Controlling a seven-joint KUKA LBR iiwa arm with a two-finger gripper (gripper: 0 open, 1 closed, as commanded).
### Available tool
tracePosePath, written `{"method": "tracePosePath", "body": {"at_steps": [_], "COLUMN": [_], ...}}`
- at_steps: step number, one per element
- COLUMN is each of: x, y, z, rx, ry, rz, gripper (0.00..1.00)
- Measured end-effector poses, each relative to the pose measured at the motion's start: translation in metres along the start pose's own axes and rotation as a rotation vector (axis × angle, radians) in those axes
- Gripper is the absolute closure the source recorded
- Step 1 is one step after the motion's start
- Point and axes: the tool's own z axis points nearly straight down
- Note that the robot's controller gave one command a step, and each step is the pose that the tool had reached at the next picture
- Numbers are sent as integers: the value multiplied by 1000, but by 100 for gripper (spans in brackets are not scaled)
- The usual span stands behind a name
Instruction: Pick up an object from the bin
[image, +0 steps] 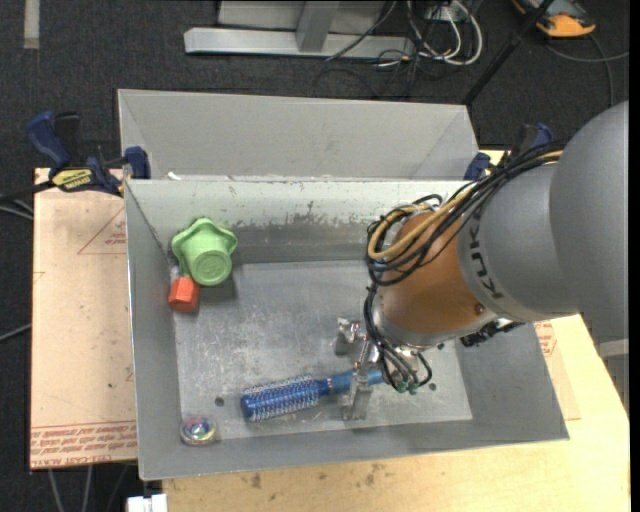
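Blue bristly hairbrush (285, 398) lies in the grey metal bin (270, 320); hand (351, 375) spread astride its smooth handle.

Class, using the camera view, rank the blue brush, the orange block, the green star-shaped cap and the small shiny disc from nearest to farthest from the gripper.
1. The blue brush, bottom middle, its handle right at the gripper.
2. The small shiny disc, lower left corner.
3. The orange block and the green star-shaped cap, upper left, touching: too close to call.
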Motion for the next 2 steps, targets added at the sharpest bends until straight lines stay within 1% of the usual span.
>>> {"method": "tracePosePath", "body": {"at_steps": [1,2], "x": [-2,-2], "y": [0,0], "z": [-5,-5], "rx": [-1,-1], "ry": [-7,-7], "rz": [0,0], "gripper": [100,100]}}
